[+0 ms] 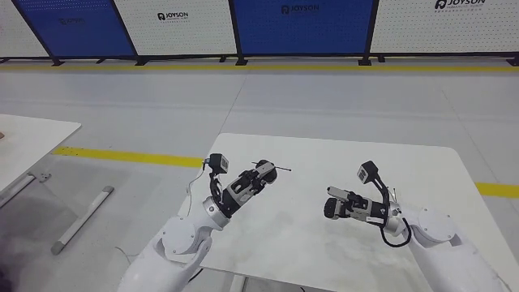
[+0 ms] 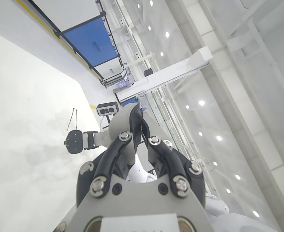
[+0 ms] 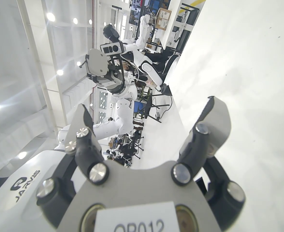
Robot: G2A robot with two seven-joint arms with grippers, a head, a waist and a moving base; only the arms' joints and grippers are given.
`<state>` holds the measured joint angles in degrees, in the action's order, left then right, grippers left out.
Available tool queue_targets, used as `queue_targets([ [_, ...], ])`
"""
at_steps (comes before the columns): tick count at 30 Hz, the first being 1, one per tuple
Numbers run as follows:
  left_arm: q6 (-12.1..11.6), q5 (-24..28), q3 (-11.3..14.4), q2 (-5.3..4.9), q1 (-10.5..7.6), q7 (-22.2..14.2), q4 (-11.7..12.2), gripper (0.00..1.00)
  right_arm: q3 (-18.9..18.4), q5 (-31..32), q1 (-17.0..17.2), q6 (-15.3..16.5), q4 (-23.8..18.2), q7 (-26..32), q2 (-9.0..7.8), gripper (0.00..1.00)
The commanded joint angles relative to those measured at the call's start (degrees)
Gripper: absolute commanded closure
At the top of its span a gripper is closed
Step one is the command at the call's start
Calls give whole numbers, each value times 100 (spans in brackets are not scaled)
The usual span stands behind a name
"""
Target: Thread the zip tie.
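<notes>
A thin black zip tie (image 1: 280, 166) is pinched in the robot's left hand (image 1: 263, 170), and a short length of it pokes out past the fingertips towards the middle of the table (image 1: 349, 154). The left hand sits over the left part of the table, nearer the far edge than the near one. In the left wrist view this hand (image 2: 138, 112) has its two fingers pressed together, with a narrow dark strip caught between the black pads.

The right hand (image 1: 328, 208) is over the middle of the table, facing the left hand, with a clear gap between the two. In the right wrist view its fingers are spread wide apart (image 3: 148, 103) and there is nothing between them. The bare white tabletop (image 3: 253, 49) lies beyond one finger.

The left wrist view shows the right hand (image 2: 71, 142) edge-on above the table surface (image 2: 23, 97). Just beyond it, two more thin black zip ties (image 2: 72, 119) lie flat on the table, towards the right edge. They lie side by side and close together, almost parallel, each with a small square head at the end nearer the far edge. They are apart from both hands.

The table is white and rectangular with rounded corners.
</notes>
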<state>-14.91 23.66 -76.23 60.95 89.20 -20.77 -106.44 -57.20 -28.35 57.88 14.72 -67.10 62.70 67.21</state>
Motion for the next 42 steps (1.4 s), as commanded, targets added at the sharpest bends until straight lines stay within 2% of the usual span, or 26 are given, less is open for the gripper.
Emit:
queue_targets([
  [1,2,3,2,0,-1,-3,3,100,0,0,0,0,0,0,0,0],
  [7,2,3,2,0,-1,-3,3,100,0,0,0,0,0,0,0,0],
  [10,14,-54,80,20,-19,80,-29,100,0,0,0,0,0,0,0,0],
  [13,-118,126,62,34,-8,73,-224,100,0,0,0,0,0,0,0,0],
  [18,-443,307,-146,41,95,157,-497,100,0,0,0,0,0,0,0,0],
  [22,-341,520,-177,42,119,-8,-553,100,0,0,0,0,0,0,0,0],
  [30,-341,520,-177,42,119,-8,-553,100,0,0,0,0,0,0,0,0],
  [33,-291,221,-120,51,87,59,-473,100,0,0,0,0,0,0,0,0],
  [38,-210,-453,15,46,78,-103,-218,100,0,0,0,0,0,0,0,0],
  [40,-47,-798,102,31,22,-368,-15,100,0,0,0,0,0,0,0,0],
  [42,62,-1018,171,34,-68,-386,253,100,0,0,0,0,0,0,0,0],
])
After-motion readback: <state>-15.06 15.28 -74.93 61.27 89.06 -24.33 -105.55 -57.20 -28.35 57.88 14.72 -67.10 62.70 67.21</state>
